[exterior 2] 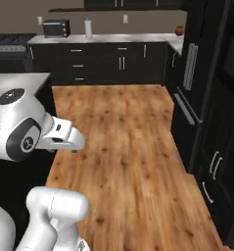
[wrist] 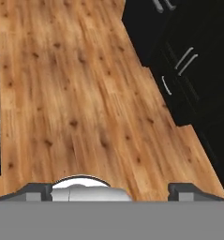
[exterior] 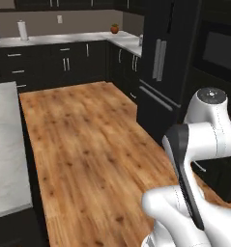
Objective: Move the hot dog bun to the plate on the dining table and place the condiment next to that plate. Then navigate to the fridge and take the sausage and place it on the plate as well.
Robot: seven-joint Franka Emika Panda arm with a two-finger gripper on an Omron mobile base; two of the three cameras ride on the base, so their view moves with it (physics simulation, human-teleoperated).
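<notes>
Hand view looks down at the wooden floor [wrist: 80, 93], the gripper [wrist: 111, 190] spread wide and holding nothing. Off to the right stands the tall black fridge [exterior: 160, 62], doors closed, while the marble dining table [exterior: 6, 144] edges the left.

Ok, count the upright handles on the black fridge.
2, side by side where the fridge doors meet: the left handle and the right handle. The lower horizontal bar is not counted.
</notes>
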